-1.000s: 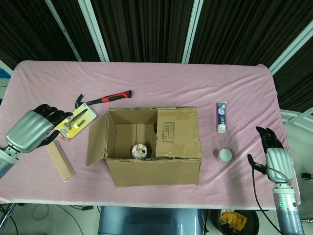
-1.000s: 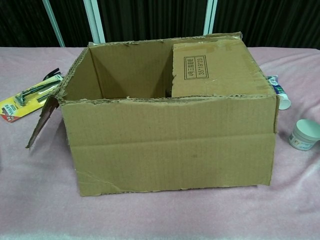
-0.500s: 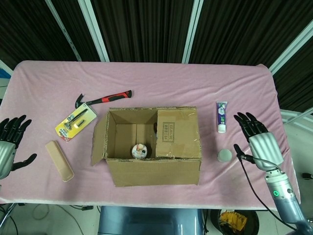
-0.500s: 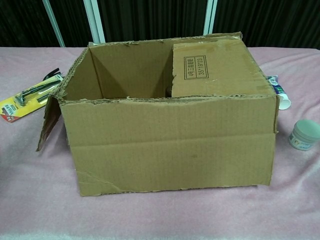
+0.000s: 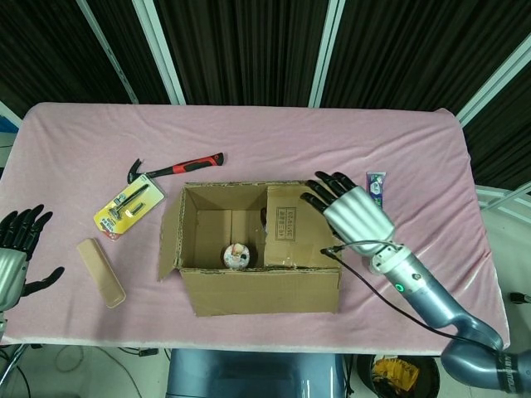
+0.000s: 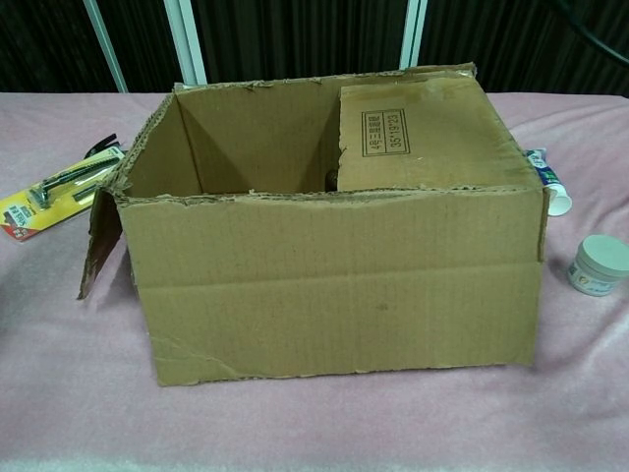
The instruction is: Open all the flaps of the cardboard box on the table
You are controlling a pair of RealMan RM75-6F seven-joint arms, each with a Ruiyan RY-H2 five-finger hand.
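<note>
Swung in from the right edge: right hand (image 5: 353, 214), fingers spread and empty, over the folded-in right flap (image 5: 300, 225)
Hook fingertips under that flap's inner edge and lift outward; cardboard box (image 5: 257, 294) mid-table, near side; left hand (image 5: 17, 249) idle, fingers apart, at the far left

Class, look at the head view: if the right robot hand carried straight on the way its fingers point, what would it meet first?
Probably the closed flap of the cardboard box. The right robot hand, fingers spread, points left and slightly away over the box's right edge. Its height above the flap is unclear, so it might pass over.
</note>
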